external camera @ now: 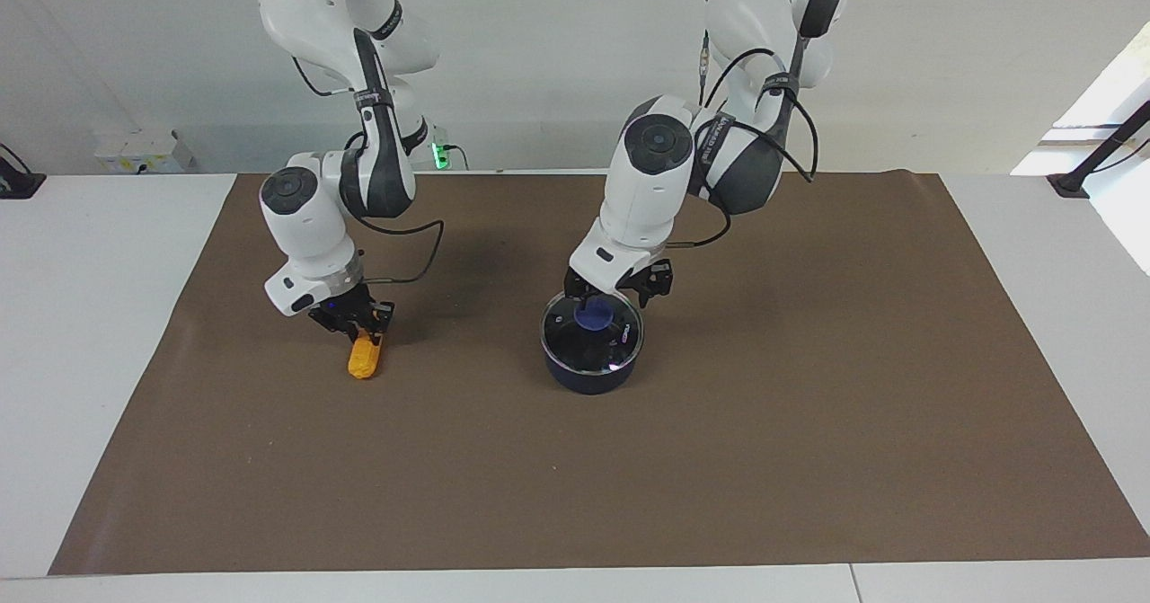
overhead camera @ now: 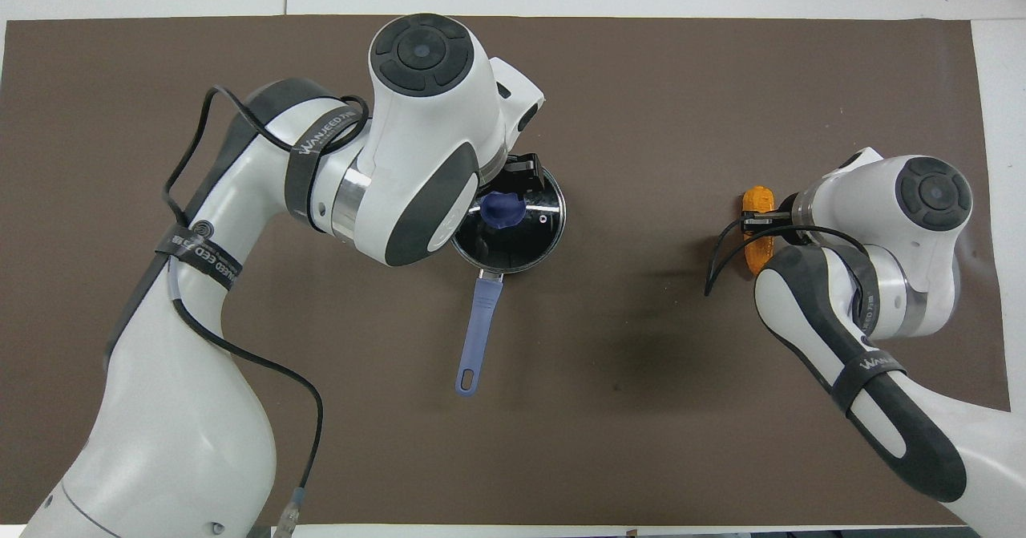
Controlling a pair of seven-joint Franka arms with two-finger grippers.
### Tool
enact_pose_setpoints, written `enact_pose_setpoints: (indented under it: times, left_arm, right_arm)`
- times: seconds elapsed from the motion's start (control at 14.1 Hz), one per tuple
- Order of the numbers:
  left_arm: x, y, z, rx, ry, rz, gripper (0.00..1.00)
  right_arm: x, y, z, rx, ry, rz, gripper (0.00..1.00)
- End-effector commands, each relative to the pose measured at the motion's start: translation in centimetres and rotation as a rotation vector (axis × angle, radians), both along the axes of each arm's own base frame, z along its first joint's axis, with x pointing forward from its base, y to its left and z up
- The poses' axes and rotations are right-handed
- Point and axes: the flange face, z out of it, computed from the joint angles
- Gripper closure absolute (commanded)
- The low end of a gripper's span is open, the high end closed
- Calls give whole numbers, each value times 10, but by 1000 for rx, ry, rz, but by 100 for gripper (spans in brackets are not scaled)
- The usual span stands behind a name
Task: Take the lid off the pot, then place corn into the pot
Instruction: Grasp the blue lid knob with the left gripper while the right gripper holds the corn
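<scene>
The pot (external camera: 588, 376) stands mid-mat, its long handle (overhead camera: 478, 329) pointing toward the robots. The glass lid (external camera: 622, 344) sits on it, blue-purple knob (external camera: 593, 317) in the middle. My left gripper (external camera: 614, 301) is open and hangs just above the lid, by the knob, without touching it. In the overhead view the left wrist covers part of the lid (overhead camera: 539, 229). The orange corn (external camera: 364, 360) lies on the mat toward the right arm's end. My right gripper (external camera: 361, 326) is down on the corn, also seen from overhead (overhead camera: 753, 225).
A brown mat (external camera: 809, 423) covers most of the white table (external camera: 90, 315). Black clamps stand at the table's corners near the robots (external camera: 1078, 181). Cables loop off both wrists.
</scene>
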Motion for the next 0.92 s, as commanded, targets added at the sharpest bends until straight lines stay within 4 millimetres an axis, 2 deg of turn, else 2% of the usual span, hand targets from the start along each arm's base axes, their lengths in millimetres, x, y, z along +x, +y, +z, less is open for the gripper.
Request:
enact_pose_setpoints:
  times: [0.0, 0.14, 0.35, 0.5, 0.78, 0.85]
  left_arm:
    - [5, -11, -9, -14, -15, 11, 0]
    - [5, -11, -12, -11, -19, 10, 0]
    - [5, -11, -22, -8, -23, 10, 0]
    - [-2, -22, -28, -21, -38, -1, 0]
    - [0, -16, -30, -3, -28, 0, 0]
    - [2, -12, -31, 9, -27, 1, 0]
  right_arm:
    - [-5, -2, -1, 8, 1, 23, 100]
    - [-2, -2, 7, 8, 27, 24, 100]
    - [14, 6, 43, 9, 74, 38, 100]
    - [21, 11, 62, 9, 81, 49, 100]
    - [33, 48, 99, 15, 92, 101, 100]
    - [34, 52, 103, 15, 92, 109, 100]
